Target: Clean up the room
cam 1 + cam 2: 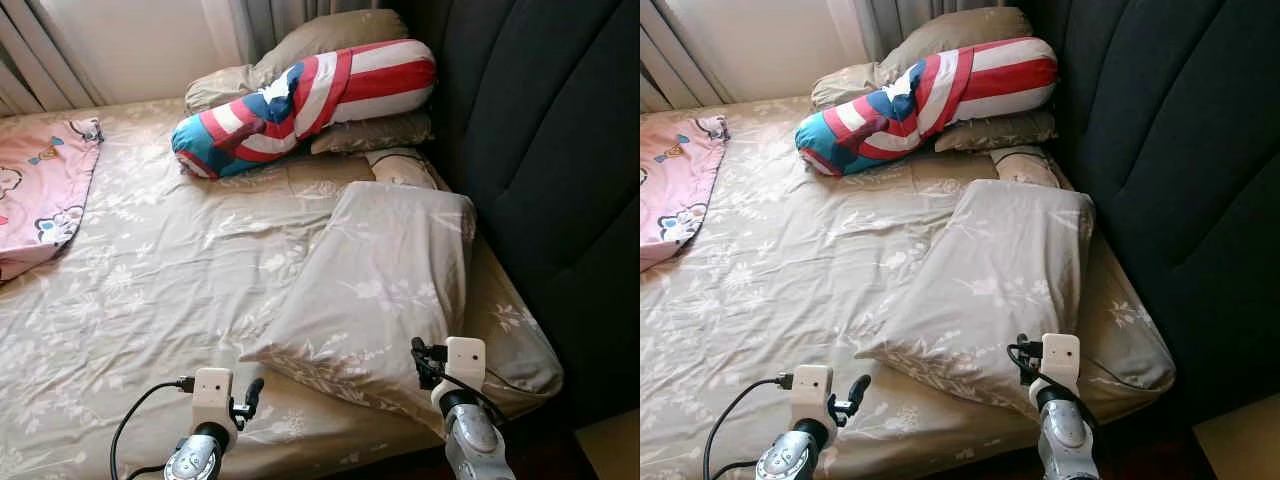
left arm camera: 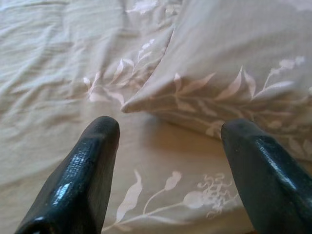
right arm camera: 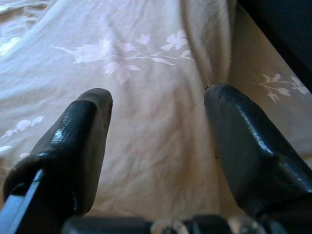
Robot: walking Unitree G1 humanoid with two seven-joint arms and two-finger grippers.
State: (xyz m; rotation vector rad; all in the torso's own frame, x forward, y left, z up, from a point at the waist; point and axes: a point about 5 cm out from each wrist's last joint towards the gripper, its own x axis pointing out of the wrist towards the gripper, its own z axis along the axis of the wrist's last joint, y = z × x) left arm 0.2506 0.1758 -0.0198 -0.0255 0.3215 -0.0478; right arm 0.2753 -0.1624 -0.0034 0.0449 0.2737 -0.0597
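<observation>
I take the beige floral pillow (image 1: 385, 290) as my landmark: it lies askew on the bed (image 1: 150, 290), one corner pointing toward me and its far edge up near the dark headboard (image 1: 560, 150). Beyond the pillow, at the head of the bed, a striped red, white and blue bolster (image 1: 300, 100) rests on two more beige pillows (image 1: 320, 40), and well off from it, at the bed's far side, lies a pink cartoon blanket (image 1: 40, 190). My left gripper (image 2: 165, 141) hovers just short of the pillow's near corner, its fingers spread wide and holding nothing, the corner lying between them a little farther on. My right gripper (image 3: 158, 141) is over the pillow's headboard side, fingers also spread and empty, the fabric right beneath them. The step in hand, as I judge it, is to take up this pillow and set it straight with the others. To do it well I should slide the left fingers around the corner seam, where the cloth is firm enough to pinch, and close the right fingers on a fold near the edge and not the flat middle, where the case would only bunch and slip. I should lift with both sides together so the pillow does not sag or drag the sheet underneath into new wrinkles.
</observation>
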